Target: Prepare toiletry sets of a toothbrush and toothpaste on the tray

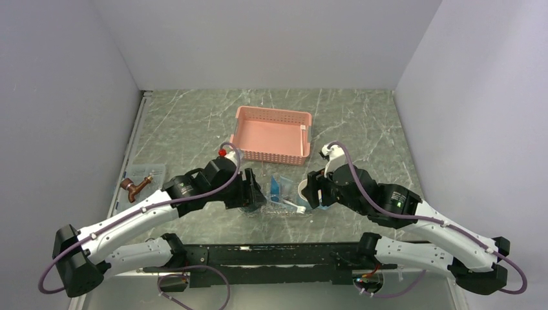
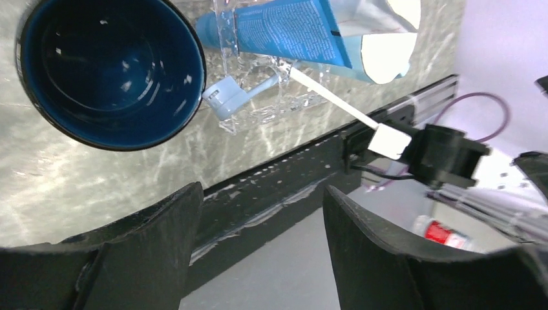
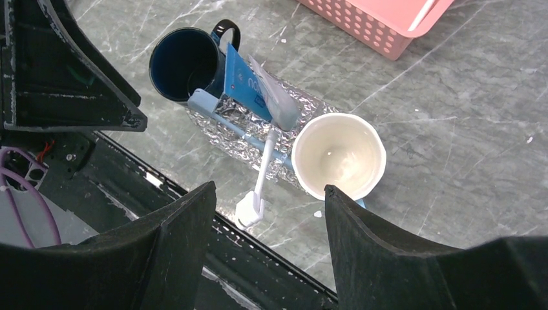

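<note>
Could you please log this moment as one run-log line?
left tool: open, empty | right tool: open, empty | clear plastic tray: flat blue toothpaste tube, slim white toothbrush on it

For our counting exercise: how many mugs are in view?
2. A dark blue mug stands at one end of the clear tray, a white mug at the other end. Others may be hidden.
</note>
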{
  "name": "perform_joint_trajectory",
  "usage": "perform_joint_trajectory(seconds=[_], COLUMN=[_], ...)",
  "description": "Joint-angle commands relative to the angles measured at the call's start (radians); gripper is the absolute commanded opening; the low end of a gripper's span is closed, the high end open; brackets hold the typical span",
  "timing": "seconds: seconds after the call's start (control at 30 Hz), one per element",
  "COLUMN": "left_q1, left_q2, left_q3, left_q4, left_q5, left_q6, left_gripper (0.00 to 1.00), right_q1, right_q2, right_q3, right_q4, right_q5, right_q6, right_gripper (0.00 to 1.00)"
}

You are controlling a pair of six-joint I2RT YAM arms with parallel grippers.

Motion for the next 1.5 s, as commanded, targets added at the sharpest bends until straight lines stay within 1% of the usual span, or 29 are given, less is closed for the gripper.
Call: perform_joint_trajectory(seconds=[0.0,0.17,0.23,0.33,0.43,0.57,0.7,0.9,1.13,1.47], left_q1=[0.031,0.060,0.069,0.090,0.110,0.129,0.141,0.151,0.175,0.204], left_q2=[-0.046,-0.064,-0.073,-0.075,-0.064,-0.035,0.010,0.066,0.114,0.178], left_q3=[-0.067,-0.151,-0.172,-0.172,-0.171,-0.144,-0.138,-0.119,-0.063,-0.015], left_q4=[0.140,0.247,0.277,0.259,0.233,0.176,0.172,0.159,0.100,0.052], left_q5=[0.123,0.215,0.234,0.238,0.251,0.246,0.278,0.296,0.290,0.311], left_q6=[-0.195,-0.346,-0.385,-0.418,-0.451,-0.458,-0.467,-0.465,-0.436,-0.403], left_gripper=[0.72,0.69,0.66,0.65,0.61,0.60,0.56,0.54,0.57,0.56], right_q1=[-0.003,-0.003,-0.003,-0.002,-0.002,-0.002,-0.002,-0.003,-0.003,-0.002], right_q2=[-0.023,-0.035,-0.038,-0.047,-0.058,-0.068,-0.071,-0.077,-0.082,-0.084], right_q3=[-0.008,-0.017,-0.020,-0.024,-0.030,-0.039,-0.046,-0.049,-0.058,-0.073], right_q4=[0.020,0.021,0.018,0.014,0.013,0.015,0.020,0.016,0.020,0.026], right_q5=[0.004,0.007,0.009,0.014,0.018,0.025,0.027,0.035,0.040,0.045], right_q6=[0.010,0.008,0.007,0.008,0.007,0.007,0.006,0.005,0.003,0.005], right_gripper=[0.65,0.65,0.65,0.65,0.65,0.65,0.65,0.65,0.65,0.65])
